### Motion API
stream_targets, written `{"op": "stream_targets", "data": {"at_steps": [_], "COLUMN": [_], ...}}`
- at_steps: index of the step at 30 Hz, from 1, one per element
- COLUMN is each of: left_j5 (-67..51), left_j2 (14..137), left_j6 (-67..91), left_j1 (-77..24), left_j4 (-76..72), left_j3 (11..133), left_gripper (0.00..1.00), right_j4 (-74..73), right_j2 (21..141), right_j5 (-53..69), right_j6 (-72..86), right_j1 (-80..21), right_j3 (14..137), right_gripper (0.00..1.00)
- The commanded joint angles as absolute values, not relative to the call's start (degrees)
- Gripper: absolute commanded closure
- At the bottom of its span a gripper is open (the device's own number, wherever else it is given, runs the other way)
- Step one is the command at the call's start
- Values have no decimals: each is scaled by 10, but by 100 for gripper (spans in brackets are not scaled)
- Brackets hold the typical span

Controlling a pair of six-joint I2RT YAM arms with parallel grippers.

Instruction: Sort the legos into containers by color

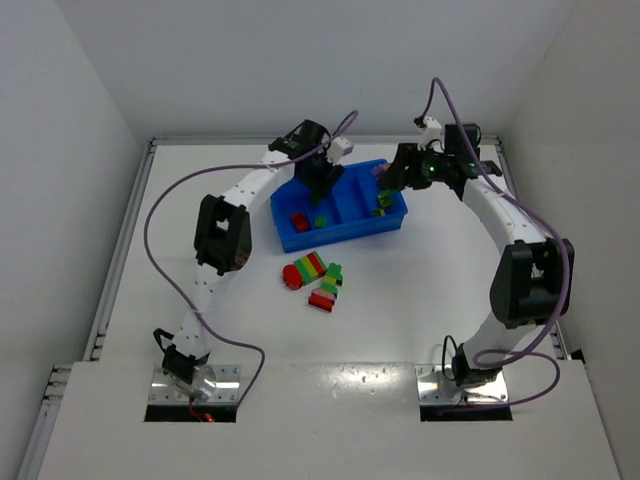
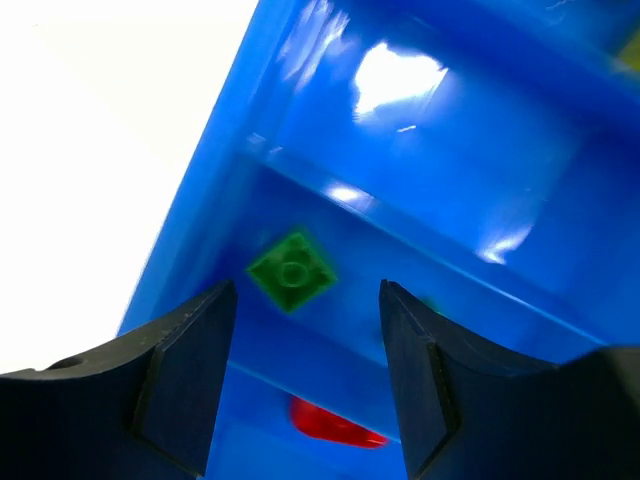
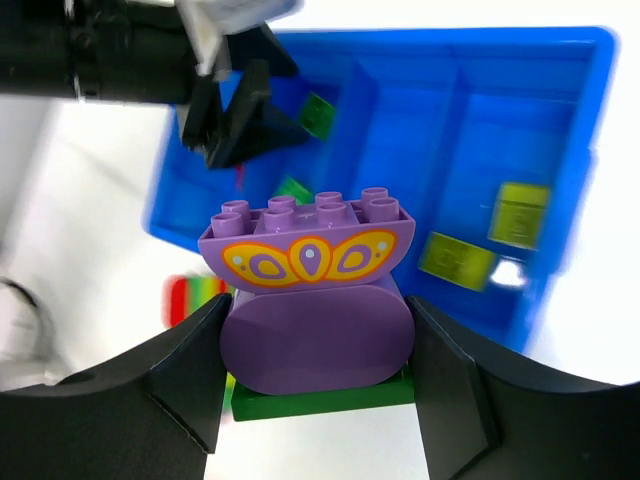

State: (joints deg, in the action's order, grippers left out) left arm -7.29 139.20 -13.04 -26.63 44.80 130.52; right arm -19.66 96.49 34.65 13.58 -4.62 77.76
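The blue tray (image 1: 292, 240) holds the containers. My left gripper (image 1: 322, 190) hangs low inside its left part, open (image 2: 305, 330), with nothing between the fingers. Below it lie a green lego (image 2: 291, 271) and a red lego (image 2: 335, 425) in neighbouring compartments. My right gripper (image 1: 388, 185) hovers over the tray's right end, shut (image 3: 317, 335) on a purple lego stack (image 3: 310, 300) with a butterfly brick on top and a green plate underneath. Two yellow legos (image 3: 455, 260) lie in a right compartment of the tray (image 3: 600, 120).
On the table in front of the tray lie a striped multicolour stack with a red round end (image 1: 304, 270) and a second striped stack (image 1: 327, 287). Purple cables loop from both arms. White walls close in the table at the left, back and right.
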Motion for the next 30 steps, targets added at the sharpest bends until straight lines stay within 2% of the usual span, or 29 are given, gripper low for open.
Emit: {"op": "stream_targets", "data": {"at_steps": [1,4,5,9,10,12,14,18,21,26,30], "left_j5": [-263,-380,-463,-601,-601,-589,-564,-484,-445,-507,-535], "left_j2": [1297,1246,1238,1232,1200,1174,1153,1134,1122,1141,1136], "left_j6": [-73,-11,9,138,163,201,207,201,206,258,264], "left_j1": [-224,-201,-196,-177,-177,-171,-171,-171,-171,-123,-111], "left_j4": [424,424,424,388,357,302,293,279,271,243,243], "left_j3": [1292,1256,1247,1196,1142,1110,1102,1097,1097,1117,1128], "left_gripper": [35,31,31,30,30,30,28,25,25,29,28], "right_j4": [-111,-68,-57,-19,-13,-19,-59,-105,-77,-22,-82], "right_j2": [981,1007,1014,1052,1058,1070,1078,1085,1085,1029,974], "right_j5": [406,414,414,401,391,363,321,218,258,326,354], "right_j6": [280,346,381,449,462,490,499,529,520,379,181], "right_j1": [-48,-61,-70,-92,-100,-106,-119,-132,-139,-131,-131], "right_j3": [804,817,824,872,878,902,923,967,966,863,809], "right_gripper": [90,92,92,94,94,95,99,99,100,100,100]}}
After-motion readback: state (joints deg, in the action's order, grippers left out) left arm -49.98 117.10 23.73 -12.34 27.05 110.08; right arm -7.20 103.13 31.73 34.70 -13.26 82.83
